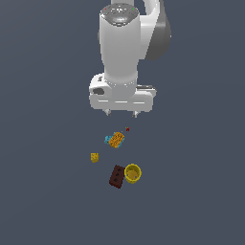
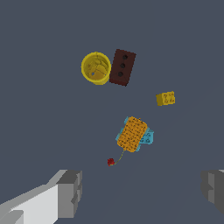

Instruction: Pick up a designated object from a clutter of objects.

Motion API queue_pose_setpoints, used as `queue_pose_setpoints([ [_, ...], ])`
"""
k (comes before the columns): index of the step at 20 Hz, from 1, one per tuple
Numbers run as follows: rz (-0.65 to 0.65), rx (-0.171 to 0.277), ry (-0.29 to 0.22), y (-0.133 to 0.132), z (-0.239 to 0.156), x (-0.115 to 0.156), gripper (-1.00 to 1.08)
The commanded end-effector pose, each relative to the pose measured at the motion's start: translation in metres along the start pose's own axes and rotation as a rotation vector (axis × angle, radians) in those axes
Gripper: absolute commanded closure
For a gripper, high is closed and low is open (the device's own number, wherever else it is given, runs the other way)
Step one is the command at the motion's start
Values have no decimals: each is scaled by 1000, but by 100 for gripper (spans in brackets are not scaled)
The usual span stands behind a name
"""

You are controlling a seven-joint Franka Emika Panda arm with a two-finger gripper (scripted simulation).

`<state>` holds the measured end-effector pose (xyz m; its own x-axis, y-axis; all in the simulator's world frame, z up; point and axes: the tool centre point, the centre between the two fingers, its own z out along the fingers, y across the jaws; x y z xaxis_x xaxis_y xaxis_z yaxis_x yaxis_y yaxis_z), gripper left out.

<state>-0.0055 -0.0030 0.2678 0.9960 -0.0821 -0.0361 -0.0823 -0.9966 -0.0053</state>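
The tool (image 1: 120,114) hangs above the dark grey surface (image 1: 48,201) with its fingers (image 2: 70,193) spread wide, holding nothing. The small flat orange studded block (image 2: 132,134) lies on a cyan brick (image 2: 147,137), just beside a tiny red bead (image 2: 111,162). Well apart lie a small yellow cube (image 2: 166,98) and a dark red brick (image 2: 122,67) touching a yellow cup (image 2: 96,68).

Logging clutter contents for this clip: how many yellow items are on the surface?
2. A yellow cube sits alone toward the exterior view's left; a yellow cup stands upright beside the dark red brick. Nothing appears hidden, as the gripper hangs above.
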Motion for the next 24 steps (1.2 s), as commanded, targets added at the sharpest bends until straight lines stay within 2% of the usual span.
queue_pose_setpoints([
  [1,32,0,2,1,13,0,-92],
  [15,325,3,25,11,122,-19,-92],
  [24,443,3,35,16,161,-34,-92],
])
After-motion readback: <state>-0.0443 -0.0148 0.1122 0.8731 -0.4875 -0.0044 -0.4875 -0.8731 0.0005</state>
